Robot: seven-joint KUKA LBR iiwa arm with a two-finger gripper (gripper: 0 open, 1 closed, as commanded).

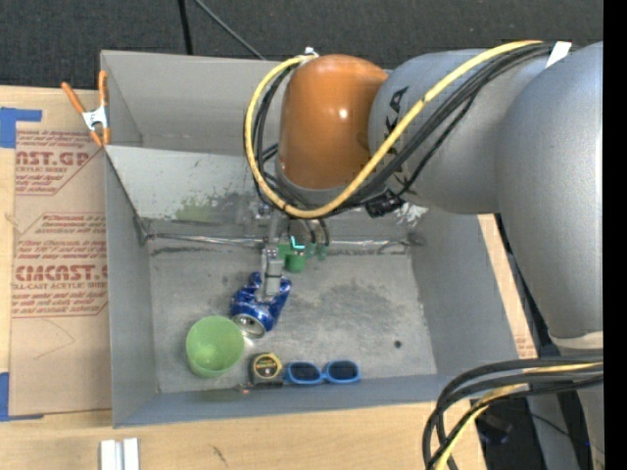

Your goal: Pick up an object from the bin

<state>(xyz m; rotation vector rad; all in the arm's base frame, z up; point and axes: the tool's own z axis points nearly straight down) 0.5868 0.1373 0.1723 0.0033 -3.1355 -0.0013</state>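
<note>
My gripper (273,274) hangs under the arm's orange cover, in the middle of the bin near the back wall. Its tip comes down right at the upper end of a crushed blue drinks can (259,307), which lies slanted on the bin floor. I cannot tell whether it touches the can. A green bowl rests just to the lower left of the can. A small yellow and black tape measure (265,366) lies below the can, by the front wall.
Blue sunglasses (324,371) lie along the front wall, right of the tape measure. The arm and its cables cover the bin's right rear part. The bin's walls slope in at the left and back.
</note>
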